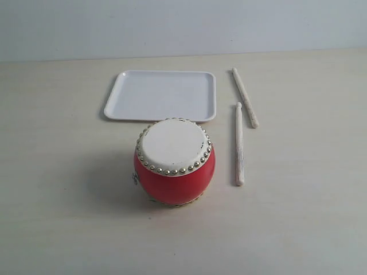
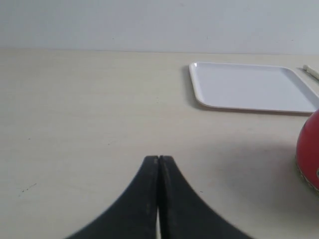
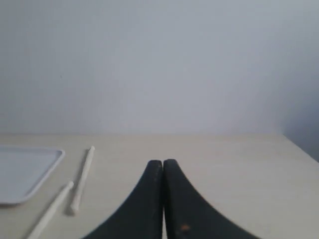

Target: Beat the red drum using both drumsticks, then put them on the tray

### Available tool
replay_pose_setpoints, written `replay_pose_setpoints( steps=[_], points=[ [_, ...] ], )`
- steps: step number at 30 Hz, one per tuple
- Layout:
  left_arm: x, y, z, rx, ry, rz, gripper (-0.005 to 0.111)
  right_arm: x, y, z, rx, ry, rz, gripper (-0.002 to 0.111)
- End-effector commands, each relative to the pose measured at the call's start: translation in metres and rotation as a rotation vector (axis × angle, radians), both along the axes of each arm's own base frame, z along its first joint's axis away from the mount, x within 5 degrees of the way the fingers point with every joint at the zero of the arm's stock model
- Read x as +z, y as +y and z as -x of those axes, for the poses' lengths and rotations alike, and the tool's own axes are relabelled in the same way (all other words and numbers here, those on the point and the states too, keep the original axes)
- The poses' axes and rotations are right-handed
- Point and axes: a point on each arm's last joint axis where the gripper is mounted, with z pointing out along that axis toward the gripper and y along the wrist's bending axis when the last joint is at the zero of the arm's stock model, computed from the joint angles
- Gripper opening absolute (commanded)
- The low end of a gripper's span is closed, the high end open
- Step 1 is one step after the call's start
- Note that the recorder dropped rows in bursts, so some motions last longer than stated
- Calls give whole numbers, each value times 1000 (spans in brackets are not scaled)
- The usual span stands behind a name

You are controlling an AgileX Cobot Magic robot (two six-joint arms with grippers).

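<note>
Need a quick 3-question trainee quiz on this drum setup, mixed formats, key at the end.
1. True or false: both drumsticks lie on the tray.
2. The red drum stands: A) on the tray; B) on the table, nearer the exterior camera than the tray; C) between the drumsticks.
3. Fill in: left gripper and right gripper are both ____, holding nothing.
Key: 1 false; 2 B; 3 shut.

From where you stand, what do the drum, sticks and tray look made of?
Drum: glossy red body, perhaps lacquered wood or plastic. The head is matte cream and skin-like, and the shiny studs look like metal.
Sticks: pale, dull and slightly rough, likely bare wood.
Tray: smooth white with a soft sheen, probably plastic.
</note>
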Motion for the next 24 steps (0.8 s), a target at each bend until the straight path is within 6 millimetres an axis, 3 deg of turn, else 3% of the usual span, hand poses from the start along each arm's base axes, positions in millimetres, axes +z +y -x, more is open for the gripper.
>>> replay_pose_setpoints(
  steps=[1,8,13,17,19,21,24],
  points=[
    [0,0,0,2,-4,12,0,16,4,2,49,-186,-130,0],
    [0,0,0,2,-4,12,0,54,3,18,181,-632,-459,0],
    [0,0,0,2,-4,12,0,113,3,11,187,-634,-481,0],
    [0,0,0,2,-4,12,0,166,4,-33,131,-472,-434,0],
    [0,0,0,2,-4,12,0,188,5,-73,89,-295,-410,0],
    [0,0,0,2,-4,12,0,202,5,-117,34,-79,-361,0],
    [0,0,0,2,-4,12,0,204,4,-182,-48,240,-302,0]
  ],
)
